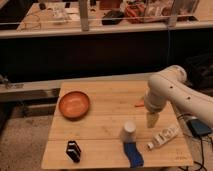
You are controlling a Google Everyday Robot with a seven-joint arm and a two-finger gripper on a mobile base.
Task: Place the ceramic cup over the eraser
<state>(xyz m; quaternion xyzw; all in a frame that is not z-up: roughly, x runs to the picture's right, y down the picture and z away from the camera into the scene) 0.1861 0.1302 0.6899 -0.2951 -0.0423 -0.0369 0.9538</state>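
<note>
The ceramic cup (128,131) is small and cream-white, standing on the wooden table (105,120) near the front middle. The eraser (73,150), a small black block with thin white stripes, stands near the front left corner, well apart from the cup. My gripper (152,120) hangs fingers-down from the white arm (167,90), just right of the cup and well above the table. It is open and holds nothing.
An orange bowl (74,104) sits at the left. A flat blue piece (133,154) lies just in front of the cup. A white oblong object (163,137) lies at the front right. A small orange item (139,105) lies behind the gripper. A dark counter runs behind the table.
</note>
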